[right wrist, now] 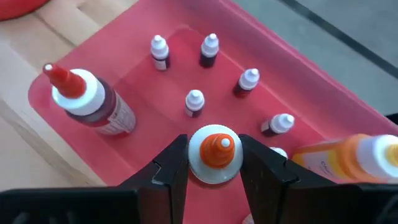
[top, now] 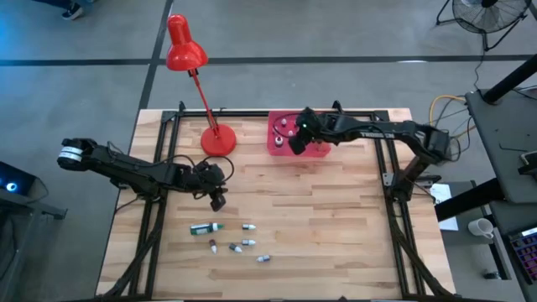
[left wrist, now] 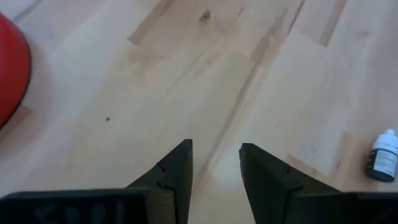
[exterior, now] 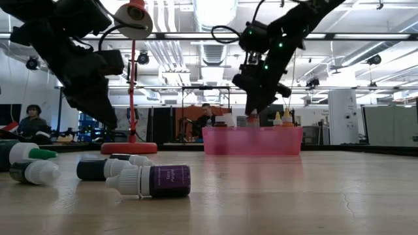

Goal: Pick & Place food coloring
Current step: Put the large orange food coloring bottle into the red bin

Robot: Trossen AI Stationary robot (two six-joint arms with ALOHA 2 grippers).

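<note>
Right end effector (right wrist: 213, 167) clamping orange-capped bottle (right wrist: 214, 151) inside pink tray (right wrist: 323, 93) (apparently near its front wall), left end effector (left wrist: 216, 168) parted, empty, over bare table (left wrist: 186, 74).

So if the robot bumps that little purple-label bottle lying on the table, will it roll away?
Probably a bit. The purple-label bottle lies on its side on the smooth wooden table, and it looks round. Its white cap end seems narrower, so it would likely curve rather than roll straight. It looks small and light, so easily nudged.
</note>
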